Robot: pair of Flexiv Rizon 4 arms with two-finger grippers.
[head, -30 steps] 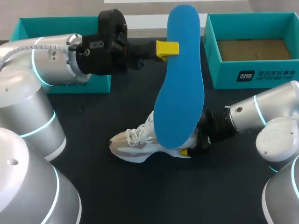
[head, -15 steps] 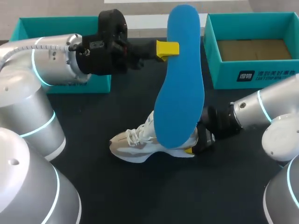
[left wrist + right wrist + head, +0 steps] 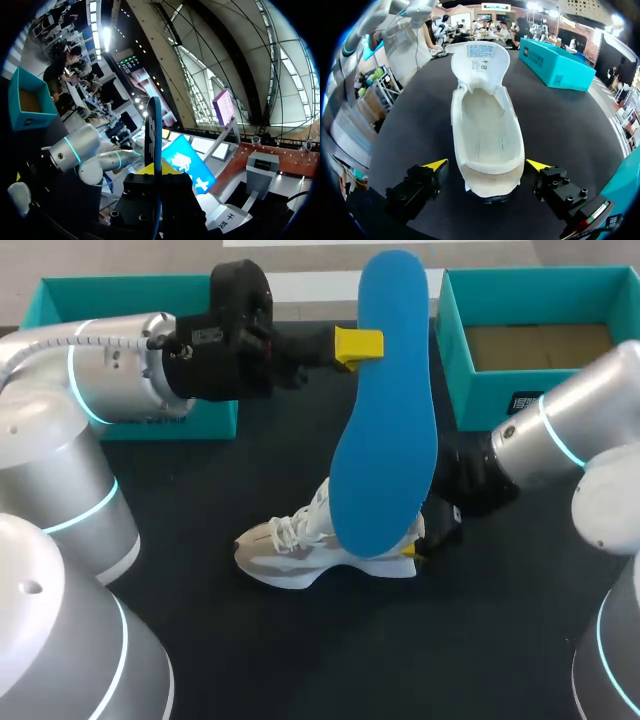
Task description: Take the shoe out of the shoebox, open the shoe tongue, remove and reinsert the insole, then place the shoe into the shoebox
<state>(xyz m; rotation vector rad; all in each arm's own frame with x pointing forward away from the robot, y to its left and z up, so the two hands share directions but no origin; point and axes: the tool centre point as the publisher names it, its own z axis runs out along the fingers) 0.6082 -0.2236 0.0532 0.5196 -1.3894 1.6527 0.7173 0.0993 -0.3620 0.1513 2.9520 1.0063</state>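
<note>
Your left hand (image 3: 361, 344) clamps the insole (image 3: 385, 440) aloft; your right hand (image 3: 487, 165) stands apart around the heel of the shoe (image 3: 485, 125).

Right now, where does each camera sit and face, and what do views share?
Head view: above and behind, looking down at the table; left gripper holds the insole, right gripper at the heel of the shoe.
Left wrist view: on that wrist, looking along its fingers; insole edge-on between them.
Right wrist view: on that wrist, looking along the shoe, heel to tongue; open tips flank the heel.
Shared: head and right wrist show the shoe; head and left wrist, the insole.
</note>
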